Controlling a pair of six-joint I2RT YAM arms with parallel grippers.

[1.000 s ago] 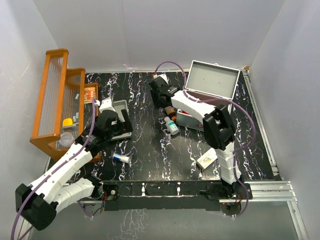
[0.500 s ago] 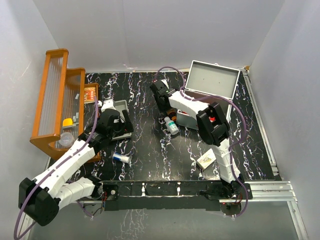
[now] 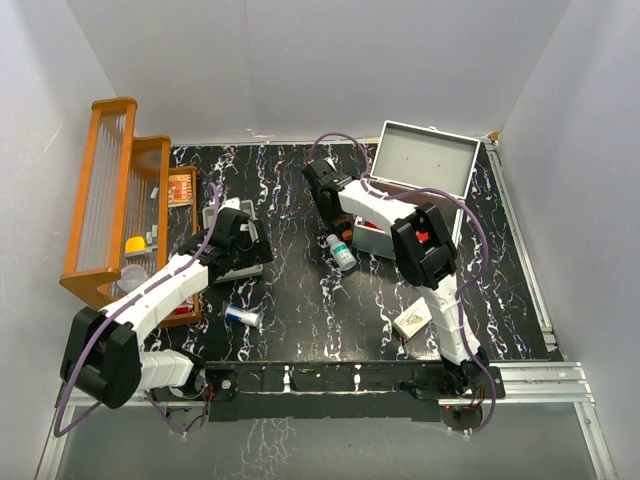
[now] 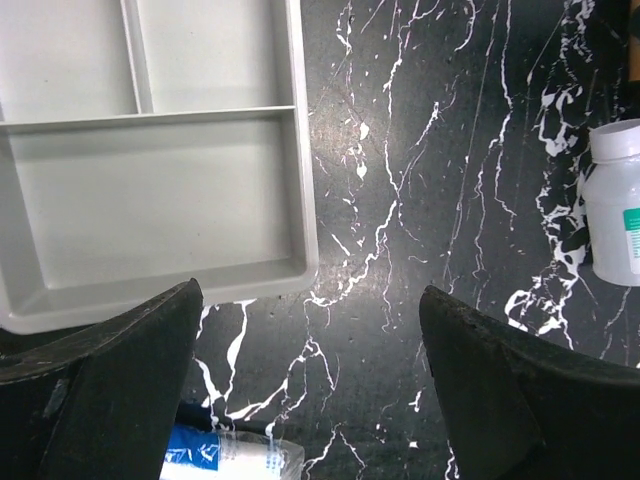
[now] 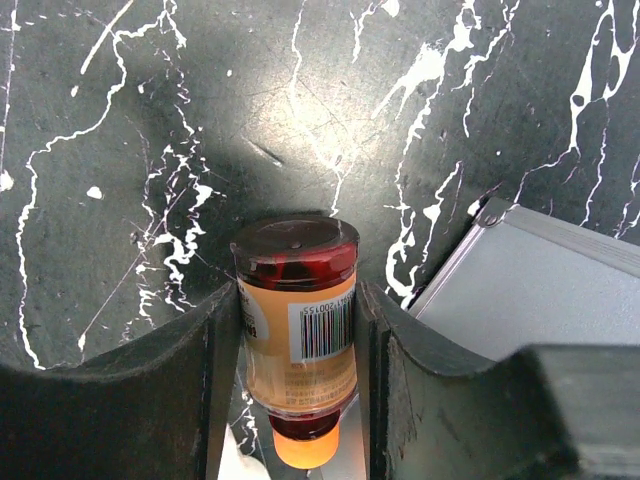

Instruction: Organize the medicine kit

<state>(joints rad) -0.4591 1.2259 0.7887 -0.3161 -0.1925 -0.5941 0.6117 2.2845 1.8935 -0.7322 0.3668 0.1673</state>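
Note:
The medicine kit [image 3: 425, 160] stands open at the back right, a light-grey metal case with its lid raised; its corner shows in the right wrist view [image 5: 530, 290]. My right gripper [image 5: 297, 310] is shut on an amber bottle [image 5: 300, 330] with an orange cap, just left of the case; in the top view this gripper [image 3: 338, 222] is at the case's front left corner. My left gripper [image 4: 310, 350] is open and empty, low over the table beside a shallow grey tray [image 4: 150, 170]; in the top view it [image 3: 240, 238] is above that tray [image 3: 236, 262].
A white bottle with a green label [image 3: 342, 251] lies near the case. A blue-white tube [image 3: 243, 316] lies in front of the tray, also in the left wrist view [image 4: 235, 455]. A white box [image 3: 413, 320] is front right. A wooden rack [image 3: 110, 200] stands on the left.
My left arm has come down over the grey tray. My right gripper has shifted slightly toward the case's front corner around the amber bottle.

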